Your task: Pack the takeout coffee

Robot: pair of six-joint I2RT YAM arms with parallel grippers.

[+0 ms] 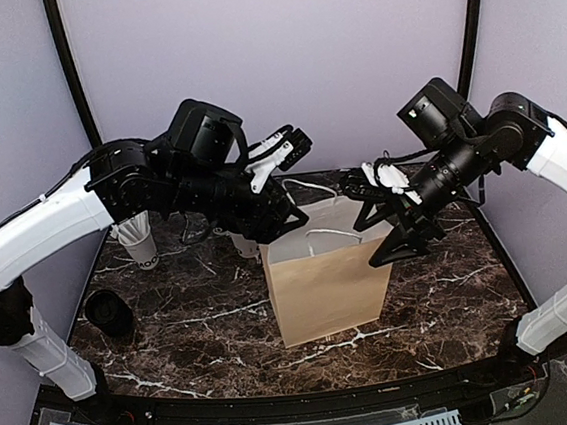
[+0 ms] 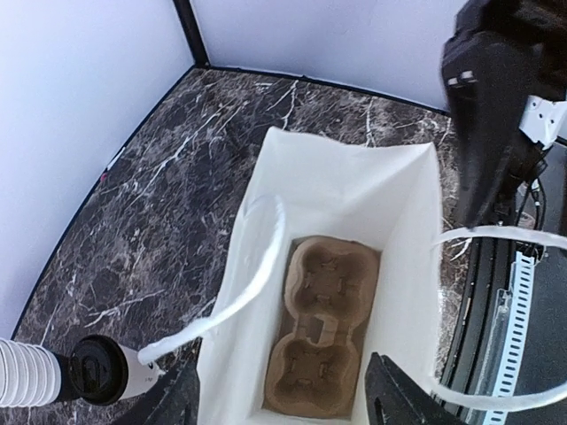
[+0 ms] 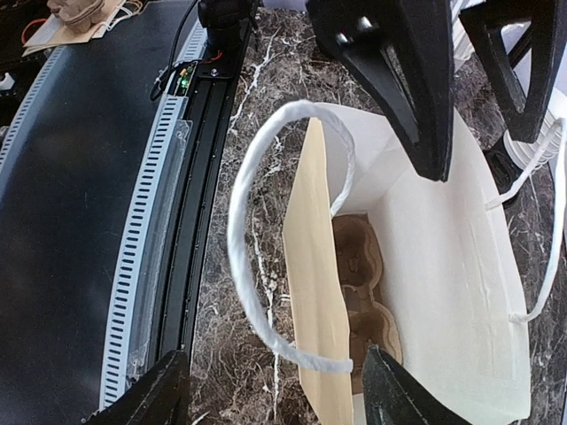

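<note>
The brown paper bag [image 1: 322,279] stands open and upright in the middle of the dark marble table [image 1: 452,297], its two white looped handles [image 3: 244,221] sticking up from the rim. Both arms reach in above it, one from each side. A cardboard cup carrier [image 2: 323,323] lies flat on the bottom of the bag.

The left gripper [image 2: 283,365] hangs over the bag's mouth, looking down into it at a slant. Its fingers are spread wide and grasp nothing. The right gripper [image 3: 275,356] hovers over the right side of the bag, beside one handle loop. Its fingers are also spread, released, with nothing between them; the handle is not pinched.

One coffee cup [image 2: 97,370], white with a round black lid, sits on the table outside the bag, just beside its left side. A stack of lidless white cups [image 2: 25,376] is right next to it, farther left. In the overhead view the left arm covers most of this cup. Neither gripper touches it.
</note>
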